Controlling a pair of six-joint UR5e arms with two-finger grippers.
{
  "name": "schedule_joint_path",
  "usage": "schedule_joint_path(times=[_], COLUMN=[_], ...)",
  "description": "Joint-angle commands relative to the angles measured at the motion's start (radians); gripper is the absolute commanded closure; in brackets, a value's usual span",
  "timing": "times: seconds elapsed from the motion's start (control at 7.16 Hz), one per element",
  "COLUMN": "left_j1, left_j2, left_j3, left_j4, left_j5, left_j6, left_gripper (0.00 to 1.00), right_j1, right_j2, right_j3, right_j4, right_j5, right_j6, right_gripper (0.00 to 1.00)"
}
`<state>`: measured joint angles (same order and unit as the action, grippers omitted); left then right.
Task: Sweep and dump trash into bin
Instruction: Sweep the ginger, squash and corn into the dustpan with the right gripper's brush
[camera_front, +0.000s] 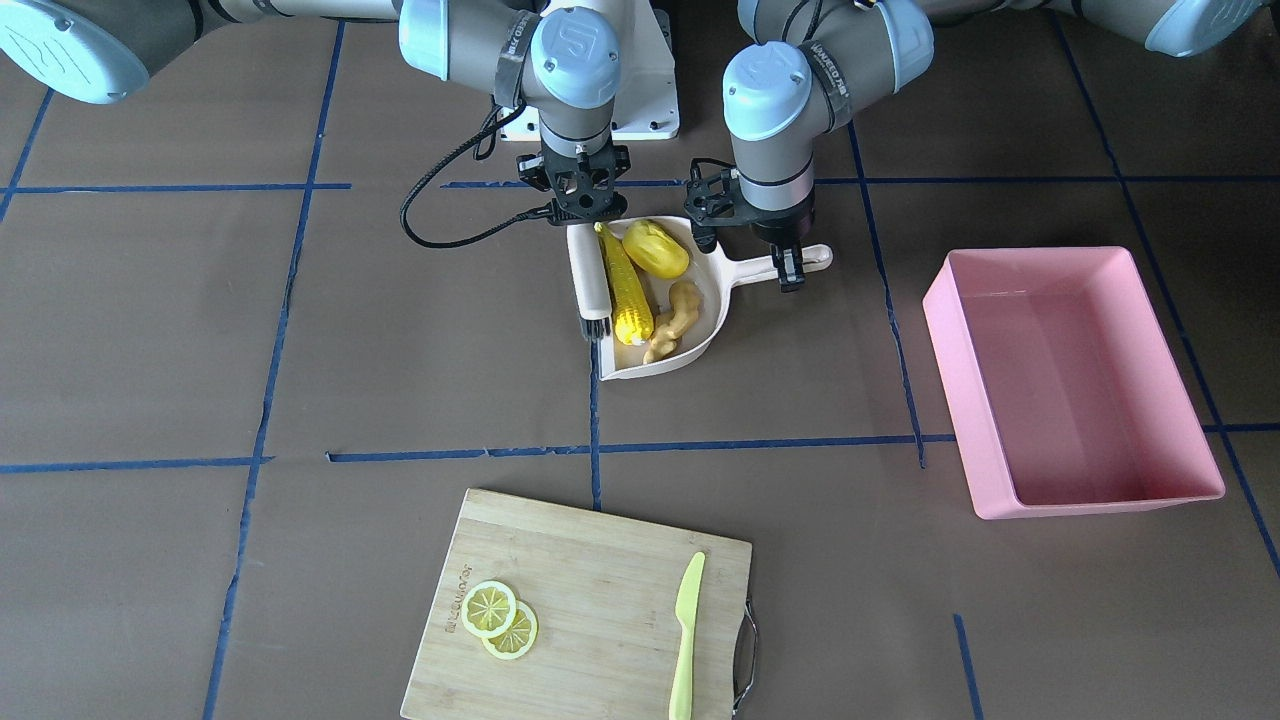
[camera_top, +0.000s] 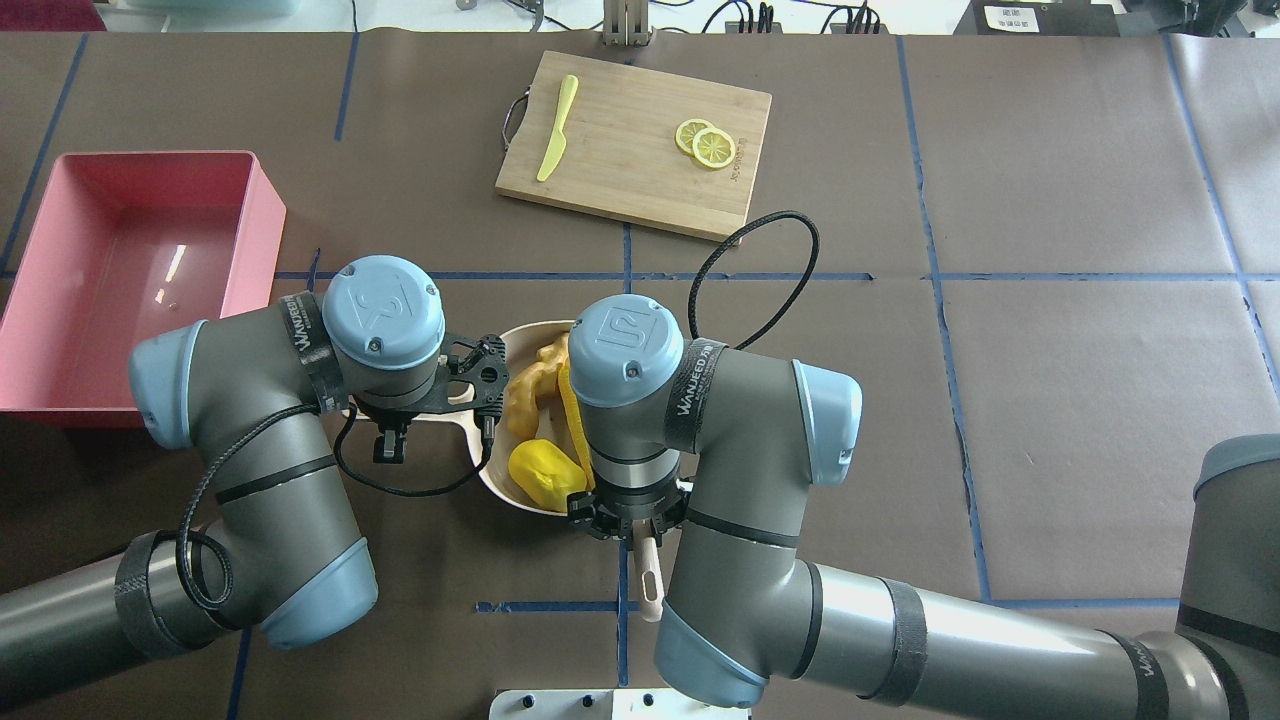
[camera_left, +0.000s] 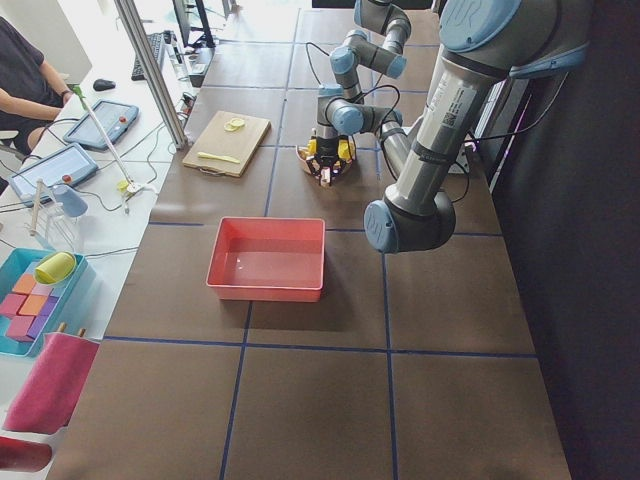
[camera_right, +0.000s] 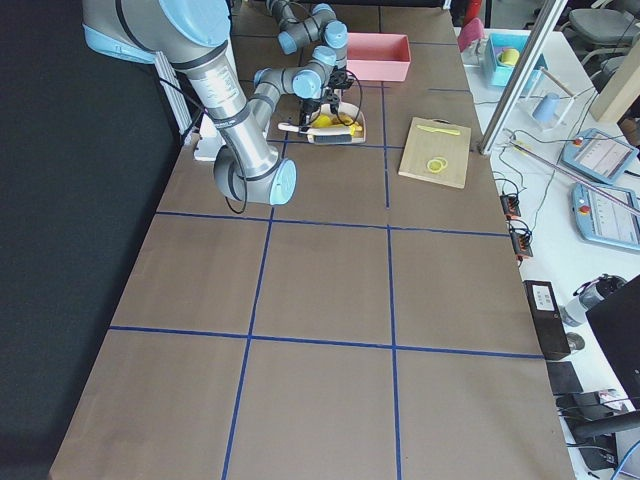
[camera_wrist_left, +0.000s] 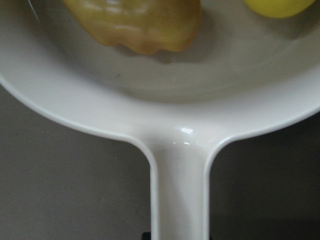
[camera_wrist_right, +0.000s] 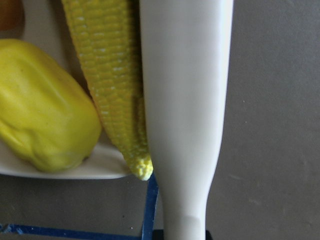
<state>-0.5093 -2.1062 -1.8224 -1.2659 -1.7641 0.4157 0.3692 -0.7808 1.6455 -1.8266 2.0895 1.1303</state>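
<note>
Trash (camera_front: 626, 290) in dustpan (camera_front: 712, 296) beside left hand (camera_front: 791, 272)

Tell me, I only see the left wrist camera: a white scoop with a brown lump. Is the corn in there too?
Observer: Yes, the corn cob lies in the dustpan beside the ginger root.
Child: Where's the bin?
Observer: The pink bin sits off to the robot's left, apart from the dustpan.
Child: What's the other claw doing?
Observer: The right claw grips a white brush lying along the dustpan's open edge.
</note>
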Motion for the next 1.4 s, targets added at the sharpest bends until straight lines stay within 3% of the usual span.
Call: schedule_joint_path(times=[0.0, 0.56, 1.26], left_j1=[0.0, 0.0, 0.0], left_j2=[0.0, 0.002, 0.009], left_j3=[0.0, 0.0, 0.005], left_j4=[-0.001, -0.001, -0.01], left_j5=[0.0, 0.0, -0.005], left_j6=[0.0, 0.0, -0.009], left_gripper=[0.99, 0.99, 0.99], right_j1=[-0.001, -0.013, 0.05], right_j2=[0.008, 0.041, 0.0], right_j3=[-0.009, -0.036, 0.026], right_j4=[0.03, 0.03, 0.027], right_j5=[0.003, 0.003, 0.078], right_j6=[0.011, 0.026, 0.025], right_gripper=[1.0, 1.0, 1.0])
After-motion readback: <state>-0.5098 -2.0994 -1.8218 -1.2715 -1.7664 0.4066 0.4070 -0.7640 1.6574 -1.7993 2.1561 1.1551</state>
